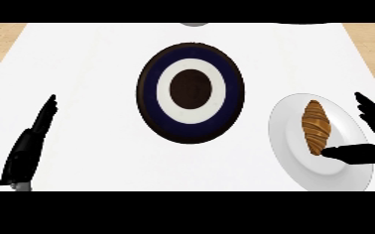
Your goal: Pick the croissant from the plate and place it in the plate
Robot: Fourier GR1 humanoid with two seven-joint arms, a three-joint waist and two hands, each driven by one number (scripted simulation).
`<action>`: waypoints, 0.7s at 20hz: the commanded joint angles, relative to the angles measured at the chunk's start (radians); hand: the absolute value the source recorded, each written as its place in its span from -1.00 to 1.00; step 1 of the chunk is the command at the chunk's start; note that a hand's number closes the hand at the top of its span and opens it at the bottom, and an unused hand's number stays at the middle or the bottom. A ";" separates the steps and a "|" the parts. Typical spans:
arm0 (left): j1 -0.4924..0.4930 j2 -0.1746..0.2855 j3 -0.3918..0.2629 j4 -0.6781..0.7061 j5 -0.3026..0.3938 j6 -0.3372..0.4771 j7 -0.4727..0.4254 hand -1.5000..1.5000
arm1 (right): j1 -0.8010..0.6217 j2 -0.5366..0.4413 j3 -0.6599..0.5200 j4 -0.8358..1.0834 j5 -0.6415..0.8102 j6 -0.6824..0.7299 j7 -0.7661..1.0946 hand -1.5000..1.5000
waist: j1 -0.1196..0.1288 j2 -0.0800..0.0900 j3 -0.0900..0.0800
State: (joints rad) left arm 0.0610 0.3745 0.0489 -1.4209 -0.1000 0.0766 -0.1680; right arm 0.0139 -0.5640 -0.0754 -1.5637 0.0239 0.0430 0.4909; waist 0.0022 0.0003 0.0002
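Right hand [351, 153] spread open, holding nothing, thumb beside near end of croissant [316, 127] on white plate [289, 141]; judged light, flaky, crushable, so pinch across thick middle; left hand [29, 144] rests open, fingers straight; dark ringed plate [154, 94] at centre.

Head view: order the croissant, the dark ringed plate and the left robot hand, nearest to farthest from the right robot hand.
1. Croissant, beside the right robot hand.
2. Dark ringed plate, centre.
3. Left robot hand, far left.
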 commanded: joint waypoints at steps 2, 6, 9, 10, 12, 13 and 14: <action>0.026 -0.032 -0.008 -0.068 -0.042 -0.007 0.035 0.00 | -0.076 0.036 -0.003 0.075 0.026 0.077 0.000 -1.00 | 0.002 0.000 0.000; 0.021 -0.040 0.005 -0.126 -0.061 -0.029 0.104 0.00 | -0.056 0.066 -0.017 0.112 0.074 0.104 -0.030 -1.00 | 0.000 -0.001 0.000; 0.017 -0.032 0.064 -0.074 -0.038 -0.062 0.045 0.00 | -0.122 0.124 0.001 0.194 0.138 0.072 -0.045 -1.00 | 0.001 0.000 0.000; 0.028 -0.068 0.027 -0.127 -0.074 -0.030 0.106 0.00 | -0.066 0.127 -0.019 0.182 0.120 0.089 -0.087 -1.00 | -0.001 -0.001 0.000; -0.012 -0.032 0.087 -0.001 -0.045 -0.097 0.010 0.00 | -0.086 0.140 -0.011 0.179 0.157 0.086 -0.064 -1.00 | -0.002 0.000 0.000; 0.042 -0.059 0.066 -0.105 -0.063 -0.071 0.051 0.00 | -0.100 0.095 -0.078 0.255 0.127 0.125 -0.150 -1.00 | 0.000 -0.001 0.000; 0.095 -0.107 0.004 -0.157 -0.120 -0.011 0.050 0.00 | -0.114 0.127 -0.045 0.322 0.149 0.097 -0.172 -1.00 | 0.004 0.000 0.000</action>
State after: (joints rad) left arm 0.0948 0.3189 0.0912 -1.5088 -0.1656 0.0294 -0.1211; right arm -0.0854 -0.4555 -0.1063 -1.3377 0.1478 0.1353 0.3892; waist 0.0033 -0.0002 0.0001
